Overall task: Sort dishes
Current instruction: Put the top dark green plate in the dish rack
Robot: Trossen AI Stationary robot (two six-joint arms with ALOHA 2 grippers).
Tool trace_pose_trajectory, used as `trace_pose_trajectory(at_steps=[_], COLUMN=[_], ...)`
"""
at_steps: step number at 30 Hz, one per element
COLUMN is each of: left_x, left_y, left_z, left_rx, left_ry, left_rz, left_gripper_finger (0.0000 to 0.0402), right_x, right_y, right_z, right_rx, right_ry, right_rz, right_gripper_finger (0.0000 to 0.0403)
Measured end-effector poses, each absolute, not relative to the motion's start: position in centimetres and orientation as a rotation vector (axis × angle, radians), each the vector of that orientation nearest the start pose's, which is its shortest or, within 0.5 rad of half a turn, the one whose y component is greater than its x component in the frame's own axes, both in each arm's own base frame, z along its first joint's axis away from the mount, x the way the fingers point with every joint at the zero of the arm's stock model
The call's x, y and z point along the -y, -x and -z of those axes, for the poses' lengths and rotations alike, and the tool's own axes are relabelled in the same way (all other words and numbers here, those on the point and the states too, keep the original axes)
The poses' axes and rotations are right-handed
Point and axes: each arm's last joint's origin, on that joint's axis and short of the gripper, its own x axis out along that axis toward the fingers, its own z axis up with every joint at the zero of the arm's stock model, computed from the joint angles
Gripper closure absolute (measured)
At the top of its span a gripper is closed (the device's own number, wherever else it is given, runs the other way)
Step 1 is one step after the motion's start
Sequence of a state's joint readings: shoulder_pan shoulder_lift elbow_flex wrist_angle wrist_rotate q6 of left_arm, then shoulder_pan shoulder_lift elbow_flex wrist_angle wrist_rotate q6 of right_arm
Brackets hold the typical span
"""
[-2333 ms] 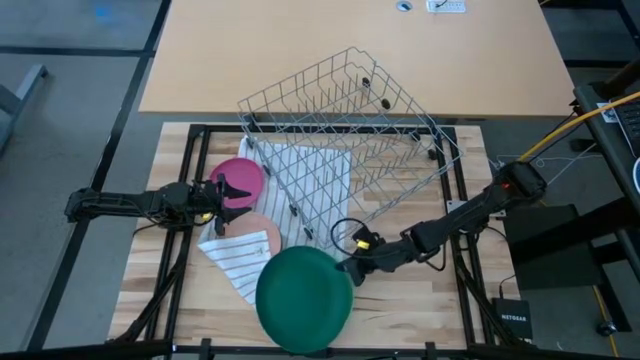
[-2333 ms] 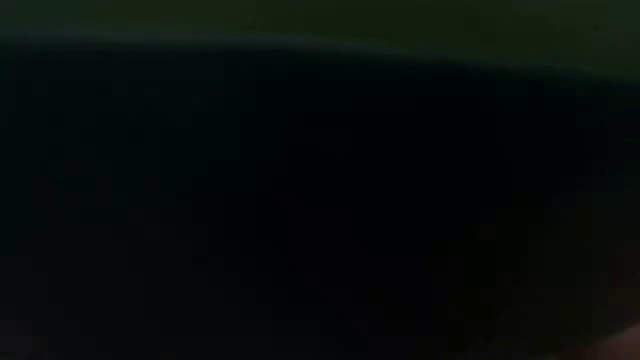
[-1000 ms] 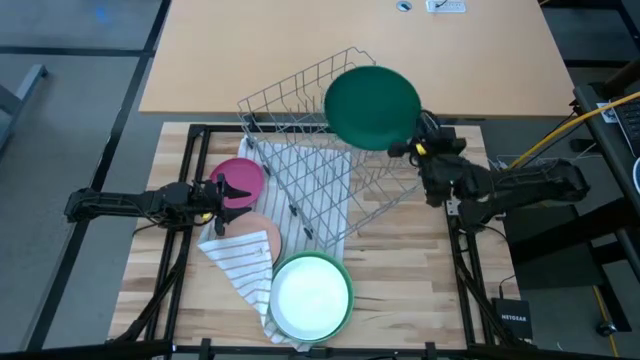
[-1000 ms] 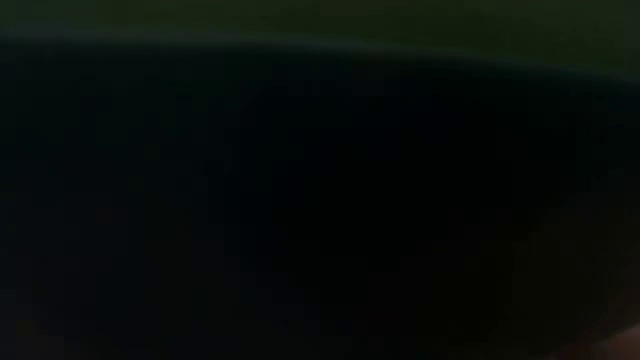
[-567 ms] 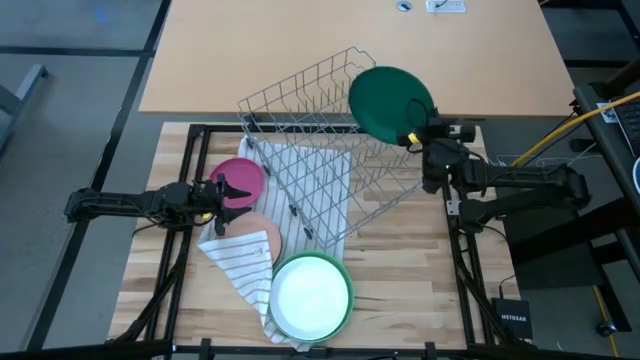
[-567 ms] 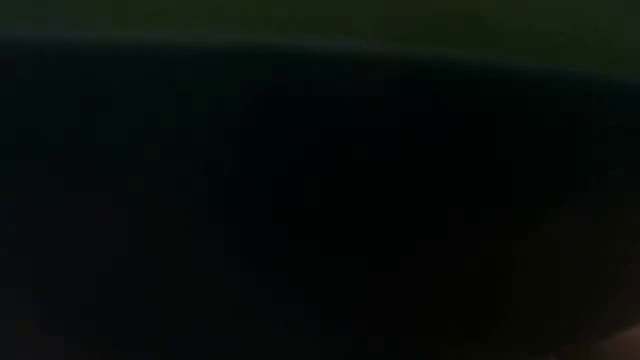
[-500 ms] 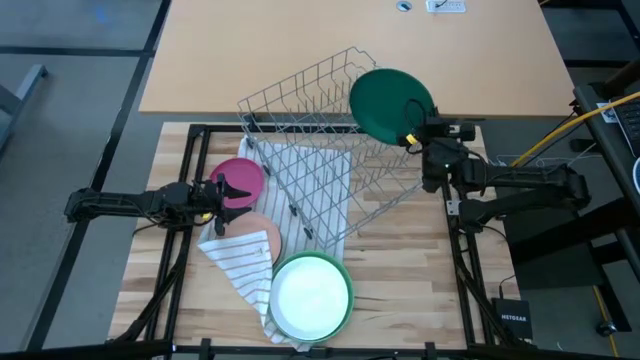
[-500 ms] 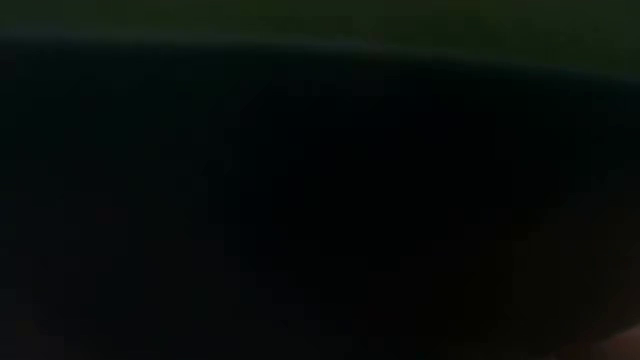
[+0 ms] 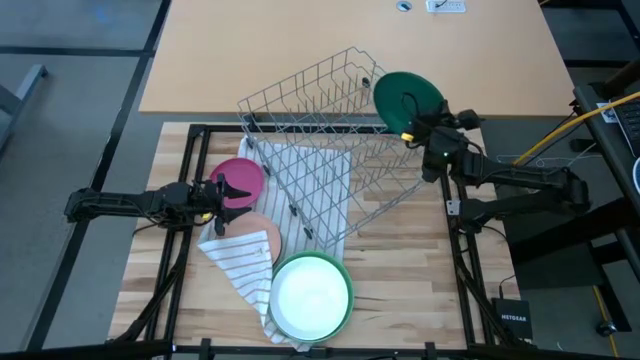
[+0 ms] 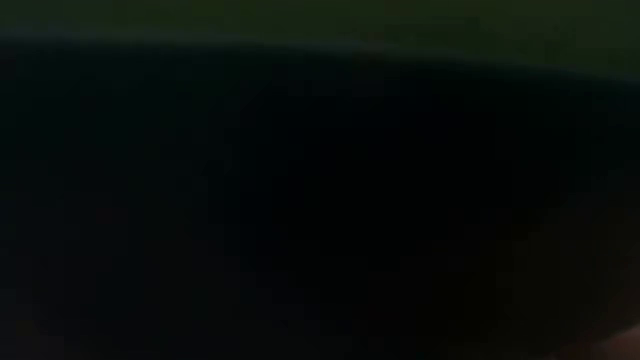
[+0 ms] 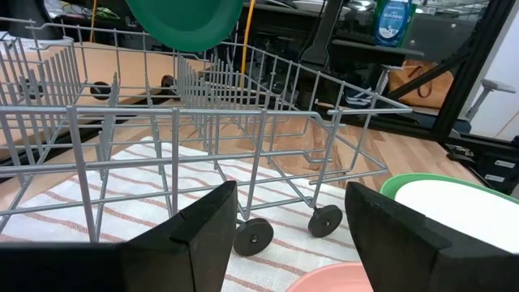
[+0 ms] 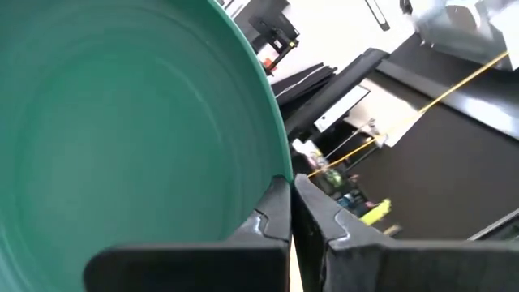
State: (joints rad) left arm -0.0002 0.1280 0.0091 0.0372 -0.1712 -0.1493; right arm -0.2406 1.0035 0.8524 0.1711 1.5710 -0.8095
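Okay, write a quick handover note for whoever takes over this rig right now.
Right gripper: shut on the rim of the dark green plate, held above the far right corner of the wire rack.
Left gripper: open, holding nothing, waiting beside the magenta plate.
On the table: magenta plate and peach plate by the striped cloth; white plate stacked on a green plate at the near edge.
Done: no dish shows in the rack yet.
Left: rack the green plate, then the other four.

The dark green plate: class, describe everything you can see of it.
The dark green plate is round, smooth and plastic-looking, with a shallow raised rim. It is lifted and tilted over the far right corner of the wire rack. The right pincer is shut on its rim; whether it touches the rack is unclear.
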Motion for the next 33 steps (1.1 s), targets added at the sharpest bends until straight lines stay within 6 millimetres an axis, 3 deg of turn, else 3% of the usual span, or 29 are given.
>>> trace_pose_trajectory(at_steps=[21,33], left_x=[-0.5,-0.5], left_y=[-10.4,-10.4], left_z=[-16.0,-16.0], left_rx=[-0.069,-0.068], left_ry=[0.142,0.142], left_rz=[-0.177,-0.176], left_gripper_finger=[0.0183,0.0183], right_x=[7.9,9.3], right_y=[-18.3,-17.4], right_z=[-35.2,-39.3], right_rx=[-0.825,-0.746], right_ry=[0.634,0.524], right_rz=[1.688,1.804], right_gripper_finger=[0.0402,0.0402])
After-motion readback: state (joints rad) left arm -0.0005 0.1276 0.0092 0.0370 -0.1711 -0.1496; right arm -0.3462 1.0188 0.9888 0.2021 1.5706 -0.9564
